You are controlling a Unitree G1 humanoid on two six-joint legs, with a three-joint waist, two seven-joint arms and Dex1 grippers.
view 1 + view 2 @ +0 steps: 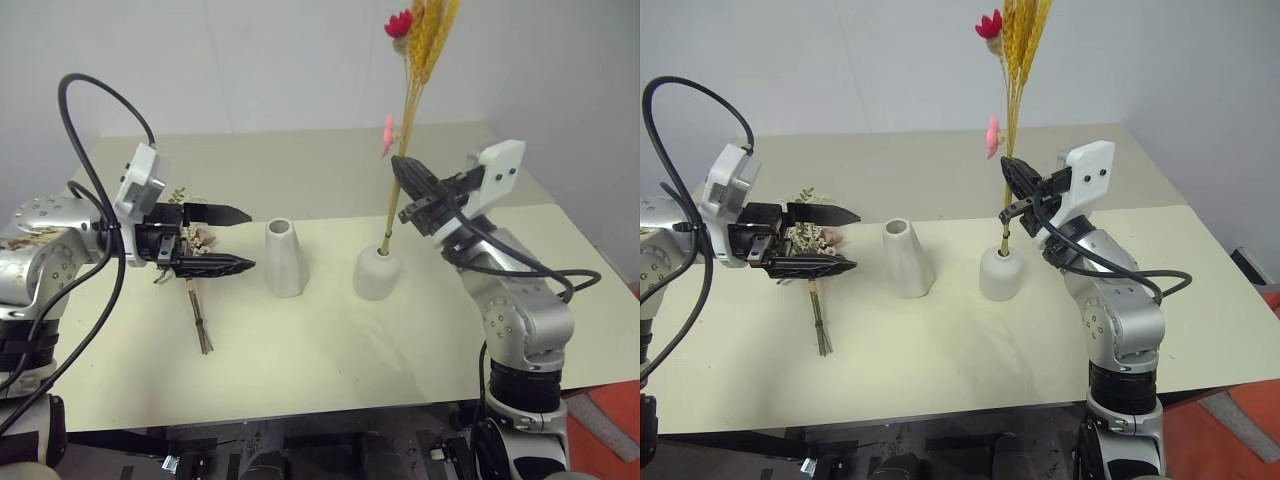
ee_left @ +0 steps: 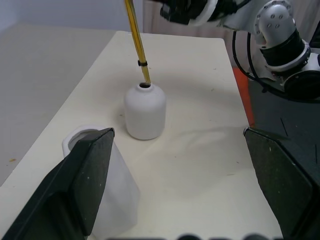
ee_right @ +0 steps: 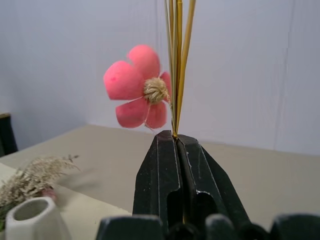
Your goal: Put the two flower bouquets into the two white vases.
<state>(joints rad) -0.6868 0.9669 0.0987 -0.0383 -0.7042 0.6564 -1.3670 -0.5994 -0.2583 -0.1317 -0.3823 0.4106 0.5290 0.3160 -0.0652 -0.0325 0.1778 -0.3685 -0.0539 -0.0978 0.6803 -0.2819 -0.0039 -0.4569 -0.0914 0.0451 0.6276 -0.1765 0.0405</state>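
The slim golden wheat-like bouquet (image 1: 425,40) with red and pink blossoms stands almost upright. Its stem ends sit in the mouth of the short rounded white vase (image 1: 378,272). My right gripper (image 1: 402,172) is shut on its stems, just below the pink blossom (image 3: 137,90). The tall tapered white vase (image 1: 284,258) stands to the left of the short one with nothing in it. Further left, the bushy cream and pink bouquet (image 1: 805,232) lies flat on the table, stems (image 1: 198,318) toward the front edge. My left gripper (image 1: 250,239) hovers open above it, pointing at the tall vase.
Both vases stand mid-table on the cream tabletop (image 1: 330,350), a hand's width apart. A second beige table (image 1: 300,170) adjoins behind, against a white wall. A black cable (image 1: 90,100) loops above my left arm. Past the table's right edge is red floor (image 1: 610,420).
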